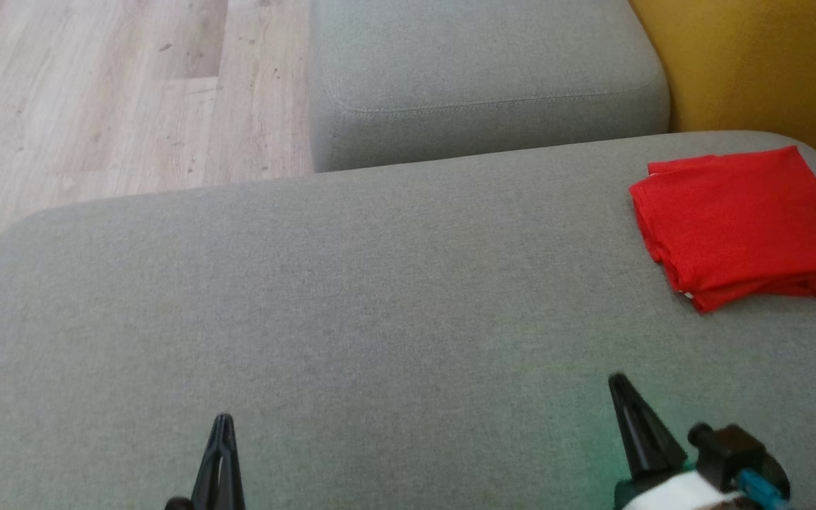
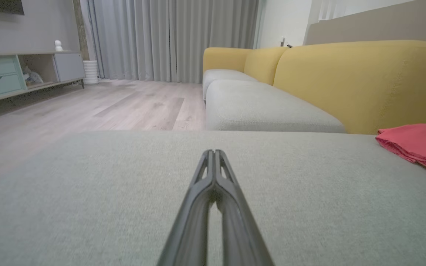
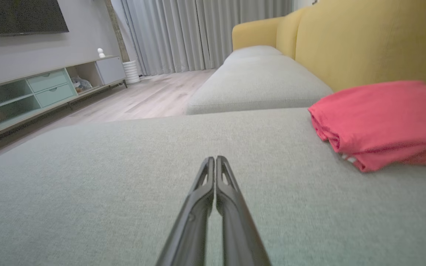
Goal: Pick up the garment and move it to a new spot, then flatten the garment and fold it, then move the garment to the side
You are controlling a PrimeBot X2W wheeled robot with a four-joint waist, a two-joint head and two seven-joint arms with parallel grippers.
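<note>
One folded garment [image 1: 741, 219] was logged at the far right edge of the cushion [image 1: 380, 297]. Left gripper [image 1: 223, 422] and right gripper [image 1: 618, 382] were noted closed on nothing. Risk: folds could be undone if brushed.

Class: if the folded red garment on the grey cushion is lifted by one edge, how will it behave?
The red garment is probably floppy: its stacked layers look thin, so it would likely unfold. Pushed, it may bunch on the textured cushion.

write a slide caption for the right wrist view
Shut right hand over the grey cushion, folded red garment lying to its right by the yellow backrest
</note>
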